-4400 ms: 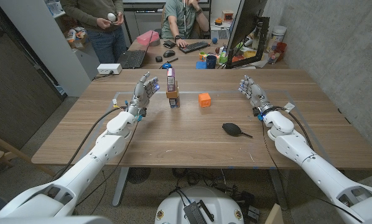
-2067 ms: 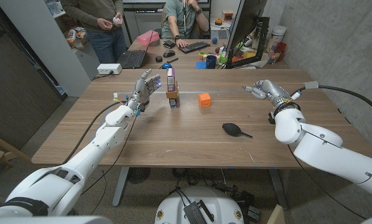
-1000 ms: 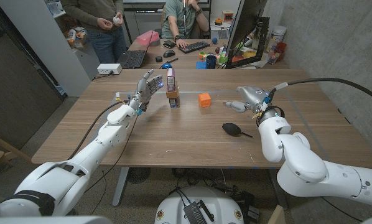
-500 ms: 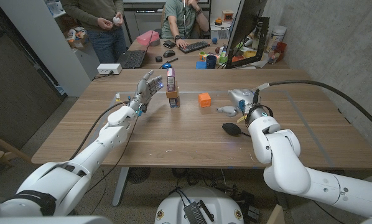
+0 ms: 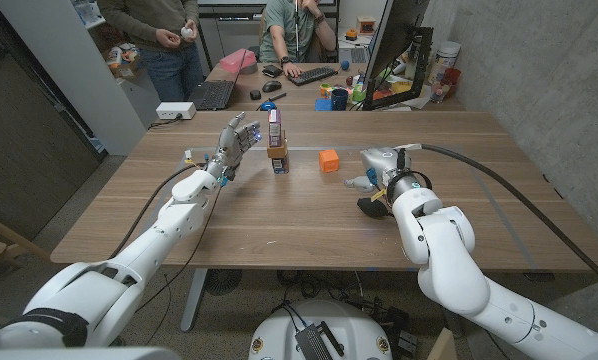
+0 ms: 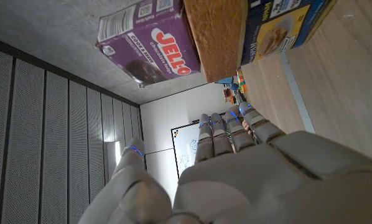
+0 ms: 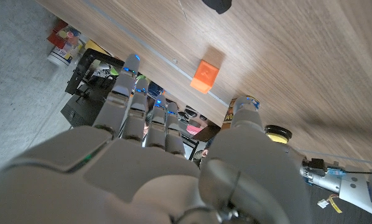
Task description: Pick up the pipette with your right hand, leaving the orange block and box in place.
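The pipette, a black rubber bulb with a thin tip, lies on the wooden table right of the middle; in the right wrist view the pipette sits at the picture's edge. My right hand hovers just behind it, fingers extended and holding nothing. The orange block sits a little left of that hand and shows past the right hand as the orange block. The upright box stack stands further left. Beside it my left hand is raised, fingers spread. The purple box shows ahead of the left hand.
Behind the table stands a second desk with a laptop, a keyboard and a large monitor. Two people are at the back. A white device lies at the far left edge. A concrete wall runs along the right.
My right arm has swung in from the right edge toward the middle, bringing its hand over and just behind the pipette. The left hand and the objects have stayed put.
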You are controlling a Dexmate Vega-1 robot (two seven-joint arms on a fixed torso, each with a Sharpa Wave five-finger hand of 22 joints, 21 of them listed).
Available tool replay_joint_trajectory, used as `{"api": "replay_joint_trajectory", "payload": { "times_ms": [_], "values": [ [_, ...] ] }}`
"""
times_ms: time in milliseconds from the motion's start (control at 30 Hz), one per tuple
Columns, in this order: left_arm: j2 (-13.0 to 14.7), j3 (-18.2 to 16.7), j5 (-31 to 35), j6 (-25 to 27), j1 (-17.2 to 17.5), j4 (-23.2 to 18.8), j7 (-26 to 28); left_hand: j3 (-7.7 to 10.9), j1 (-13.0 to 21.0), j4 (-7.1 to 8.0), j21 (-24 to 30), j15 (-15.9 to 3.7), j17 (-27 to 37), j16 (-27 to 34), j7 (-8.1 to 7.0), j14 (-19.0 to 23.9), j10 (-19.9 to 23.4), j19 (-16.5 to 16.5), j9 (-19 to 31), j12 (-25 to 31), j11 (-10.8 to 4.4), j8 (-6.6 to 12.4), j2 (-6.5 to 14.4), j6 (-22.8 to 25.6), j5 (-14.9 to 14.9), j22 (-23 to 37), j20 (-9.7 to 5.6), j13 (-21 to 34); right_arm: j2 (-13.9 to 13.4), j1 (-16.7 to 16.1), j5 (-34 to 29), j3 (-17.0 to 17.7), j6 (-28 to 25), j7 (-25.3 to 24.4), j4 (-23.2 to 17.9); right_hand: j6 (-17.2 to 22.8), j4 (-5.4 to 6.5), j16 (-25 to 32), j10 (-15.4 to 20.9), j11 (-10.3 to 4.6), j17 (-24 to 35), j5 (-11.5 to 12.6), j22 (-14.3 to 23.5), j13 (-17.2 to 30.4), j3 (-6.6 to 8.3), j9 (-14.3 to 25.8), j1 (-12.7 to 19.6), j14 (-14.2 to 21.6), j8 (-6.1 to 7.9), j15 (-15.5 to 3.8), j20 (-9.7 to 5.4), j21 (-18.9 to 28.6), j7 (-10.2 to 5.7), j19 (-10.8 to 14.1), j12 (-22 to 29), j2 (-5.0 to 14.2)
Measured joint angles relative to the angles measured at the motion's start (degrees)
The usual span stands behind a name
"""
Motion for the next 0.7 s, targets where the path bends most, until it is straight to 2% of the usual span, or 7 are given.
{"api": "replay_joint_trajectory", "payload": {
  "times_ms": [300,533,567,700],
  "values": [
    [1.0,0.0,0.2,1.1,1.2,-2.7,1.1,0.0,0.0,0.0,-0.2,0.0,0.0,0.0,0.0,0.0,0.0,0.0,0.0,0.0,0.0,0.0,0.0,0.0,0.0,0.0,0.03,0.0,3.6,-4.3,-1.4,6.1,6.6,1.5,1.2,-1.5,0.24,0.0,-1.1,0.24,0.0,0.0,0.0,0.0,0.24,0.0,0.6,-0.8,-0.34,-0.19,-0.01,-0.4,-0.21,0.0,-0.5,-0.01],
    [1.8,-0.1,0.2,1.1,2.4,-5.0,1.1,-0.15,0.0,0.16,-0.2,0.0,0.0,0.0,-0.01,0.0,0.0,0.0,0.0,0.0,0.0,0.0,0.0,0.0,0.0,0.0,0.03,0.0,3.6,-4.3,-2.2,6.1,9.9,2.4,1.2,-2.0,0.24,0.0,-1.6,-0.19,0.0,0.0,0.0,0.0,0.24,0.0,0.6,-1.1,-0.34,-0.32,0.31,-0.6,-0.41,-0.3,-0.4,0.01],
    [1.9,-0.2,0.4,2.1,2.6,-5.3,2.7,-0.15,0.0,0.16,-0.2,0.0,0.0,0.0,0.0,0.0,0.0,0.0,0.0,0.0,0.0,0.0,0.0,0.0,0.0,0.0,0.03,0.0,5.9,-6.4,-2.5,9.4,10.3,2.6,2.1,-2.0,0.24,0.0,-1.7,-0.07,0.0,0.0,0.0,0.0,0.24,0.0,0.6,-1.1,-0.34,-0.31,0.31,-0.6,-0.41,-0.3,-0.4,0.01],
    [2.2,-0.3,0.4,2.5,3.2,-6.3,3.4,-0.15,0.0,0.16,-0.2,0.0,0.0,0.0,-0.01,0.0,0.0,0.0,0.0,0.0,0.0,0.0,0.0,0.0,0.0,0.0,0.03,0.0,7.3,-7.0,-4.1,10.4,11.4,3.2,2.9,-2.2,0.24,0.0,-1.9,0.12,0.0,0.0,0.0,0.0,0.24,0.0,0.6,-1.3,-0.34,-0.09,0.31,-0.8,-0.21,-0.3,-0.4,0.01]
  ]
}}
